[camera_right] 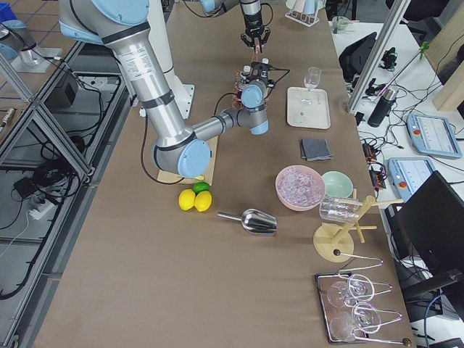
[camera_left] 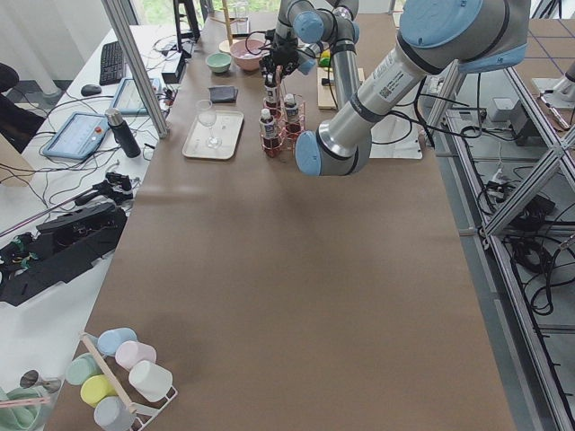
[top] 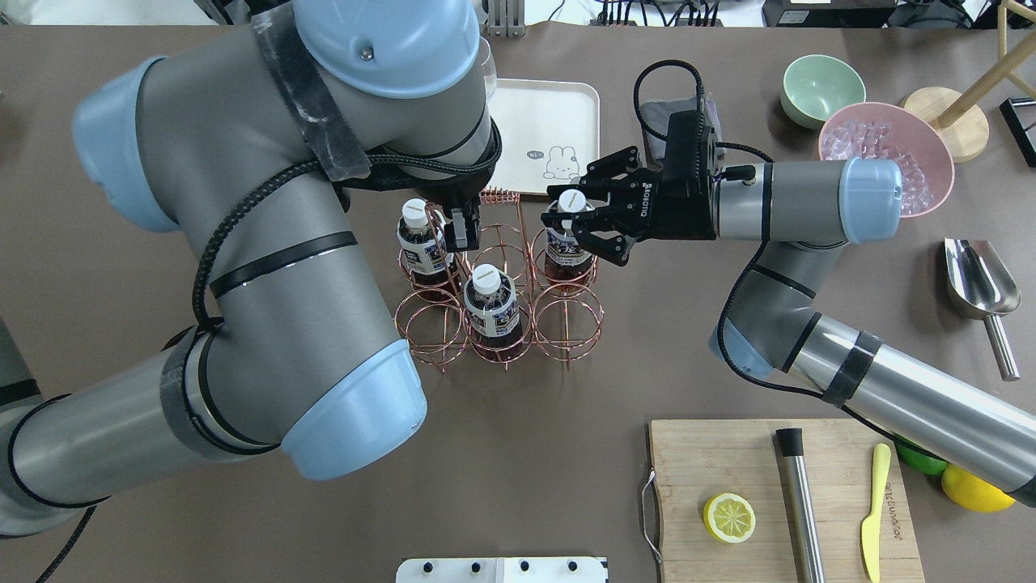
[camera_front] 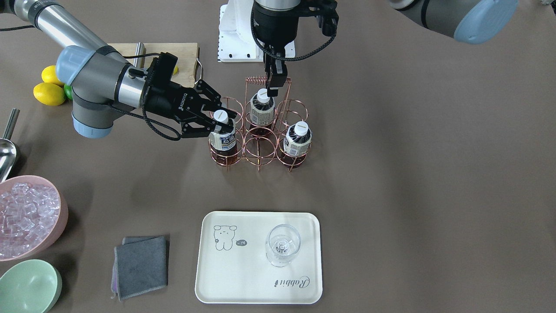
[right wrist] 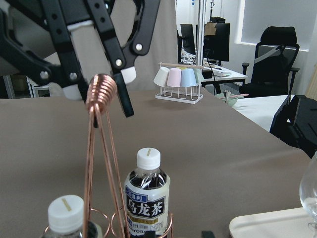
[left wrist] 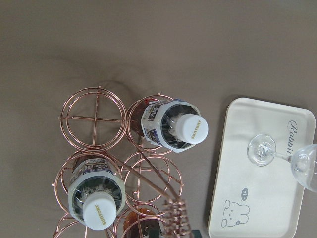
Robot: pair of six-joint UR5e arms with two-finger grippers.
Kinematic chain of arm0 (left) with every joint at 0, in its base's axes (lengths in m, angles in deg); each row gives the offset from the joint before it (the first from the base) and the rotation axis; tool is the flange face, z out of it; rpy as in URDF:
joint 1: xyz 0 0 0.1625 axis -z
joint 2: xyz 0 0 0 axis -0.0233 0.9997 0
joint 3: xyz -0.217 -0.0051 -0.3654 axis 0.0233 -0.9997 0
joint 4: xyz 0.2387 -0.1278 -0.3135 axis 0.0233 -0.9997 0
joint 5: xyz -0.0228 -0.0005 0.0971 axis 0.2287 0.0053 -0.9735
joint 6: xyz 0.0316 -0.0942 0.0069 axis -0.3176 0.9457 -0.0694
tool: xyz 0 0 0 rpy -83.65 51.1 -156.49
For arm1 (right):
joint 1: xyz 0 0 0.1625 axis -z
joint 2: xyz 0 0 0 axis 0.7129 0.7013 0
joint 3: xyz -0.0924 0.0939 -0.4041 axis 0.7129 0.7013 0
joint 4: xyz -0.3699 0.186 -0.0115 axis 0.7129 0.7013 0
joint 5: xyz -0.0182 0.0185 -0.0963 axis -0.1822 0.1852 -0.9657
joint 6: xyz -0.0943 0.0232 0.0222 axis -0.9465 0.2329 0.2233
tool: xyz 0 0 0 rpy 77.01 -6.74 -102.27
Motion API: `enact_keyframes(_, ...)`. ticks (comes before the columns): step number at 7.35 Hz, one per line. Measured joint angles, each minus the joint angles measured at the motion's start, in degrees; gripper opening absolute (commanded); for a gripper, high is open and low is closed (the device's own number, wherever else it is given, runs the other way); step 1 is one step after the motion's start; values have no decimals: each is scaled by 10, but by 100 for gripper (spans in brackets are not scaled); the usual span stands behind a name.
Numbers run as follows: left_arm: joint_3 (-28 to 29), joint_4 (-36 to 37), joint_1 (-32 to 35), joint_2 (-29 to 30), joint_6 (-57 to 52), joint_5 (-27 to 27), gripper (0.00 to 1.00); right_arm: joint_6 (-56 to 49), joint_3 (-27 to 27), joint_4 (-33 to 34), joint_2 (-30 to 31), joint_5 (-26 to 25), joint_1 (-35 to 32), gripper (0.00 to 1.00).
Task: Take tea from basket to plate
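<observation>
"Rabbit" on plate (left wrist: pixel 257 188), "SUNTORY" on tea cap (left wrist: pixel 192 129), "ROBOTIQ" on right claw (top: pixel 564 208)

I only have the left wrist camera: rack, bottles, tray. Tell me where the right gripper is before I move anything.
Observer: The right gripper is at the corner bottle of the rack, jaws either side of its neck. I cannot tell whether it grips. The bottle stands in its ring.
Operator: Report my own jaws; this camera misses them.
Observer: The left gripper is open, jaws either side of the rack's coiled handle top.
Operator: Say what lies beside the tray, outside my frame.
Observer: A folded grey cloth lies on the table beside the tray, apart from it.
</observation>
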Motion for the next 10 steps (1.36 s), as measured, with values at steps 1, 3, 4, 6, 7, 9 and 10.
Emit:
enact_keyframes(1, 0, 0, 0, -1, 0, 0, 0, 4, -12, 3, 0, -1, -5, 0)
enact_keyframes(3, -1, 1, 0, -1, 0, 0, 0, 27, -45, 19, -1, -1, -19, 0)
enact_keyframes(4, -1, 1, 0, -1, 1, 0, 0, 45, -65, 31, -2, -1, -30, 0)
enact_keyframes(6, -3, 2, 0, 0, 1, 0, 0, 87, -97, 47, -3, 0, -63, 0)
enact_keyframes(7, -4, 2, 0, 0, 1, 0, 0, 102, -104, 50, -3, 2, -81, 0)
enact_keyframes(9, -17, 9, 8, -1, -1, 2, 0, 111, -91, 51, -4, 0, -115, 0)
enact_keyframes(10, -34, 21, 26, -6, -14, 5, 0, 110, -64, 51, -15, -10, -130, 0)
